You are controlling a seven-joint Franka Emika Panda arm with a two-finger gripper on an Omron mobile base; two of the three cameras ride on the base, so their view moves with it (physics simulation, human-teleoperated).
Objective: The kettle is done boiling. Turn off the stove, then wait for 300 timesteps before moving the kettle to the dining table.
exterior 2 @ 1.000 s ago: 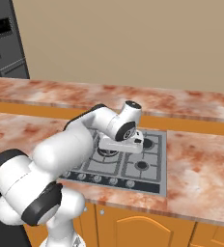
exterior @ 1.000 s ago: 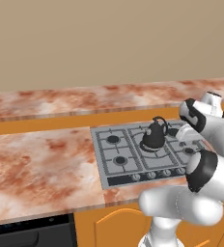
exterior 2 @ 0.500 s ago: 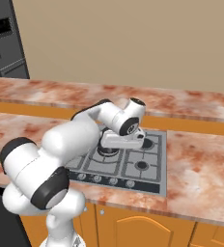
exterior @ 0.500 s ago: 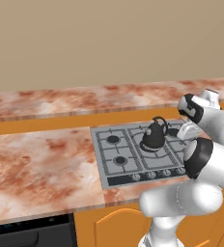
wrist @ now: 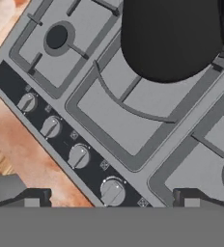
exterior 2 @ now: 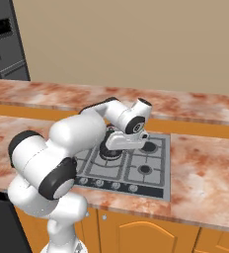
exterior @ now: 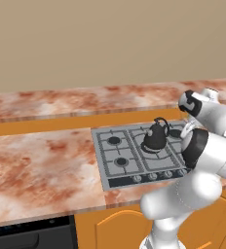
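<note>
gripper [wrist: 109,200] spread, empty | hangs above the stove [wrist: 133,120] knob strip [wrist: 65,144], lining up shut-off | kettle [wrist: 169,38] sits on burner beyond the knobs

Matt black kettle [wrist: 169,36], brushed grey metal stove [wrist: 119,116] (pale round knobs), glossy reddish marbled worktop [exterior: 42,168]
</note>
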